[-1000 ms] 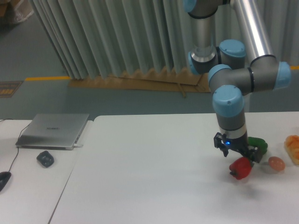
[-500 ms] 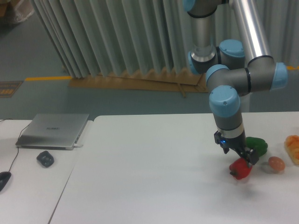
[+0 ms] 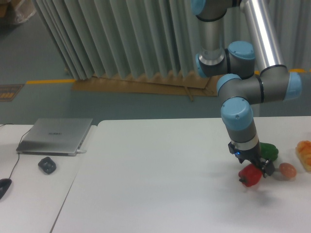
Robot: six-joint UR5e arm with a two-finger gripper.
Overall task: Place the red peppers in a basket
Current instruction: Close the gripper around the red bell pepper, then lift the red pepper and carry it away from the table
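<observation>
The red pepper (image 3: 250,175) lies on the white table (image 3: 160,170) near its right side, with its dark stem pointing down-left. My gripper (image 3: 256,165) hangs straight down over the pepper's top right. It is seen broadside, and its jaws look open and not closed on the pepper. No basket is in view.
A green bell pepper (image 3: 268,150) lies just behind the gripper. A tan-pink egg (image 3: 287,170) lies to the right of the red pepper. An orange item (image 3: 304,153) sits at the right edge. A laptop (image 3: 56,136) and a mouse (image 3: 47,165) are on the left table.
The gripper still shows broadside, and it has shifted slightly right. The red pepper has stayed in place with the same orientation.
</observation>
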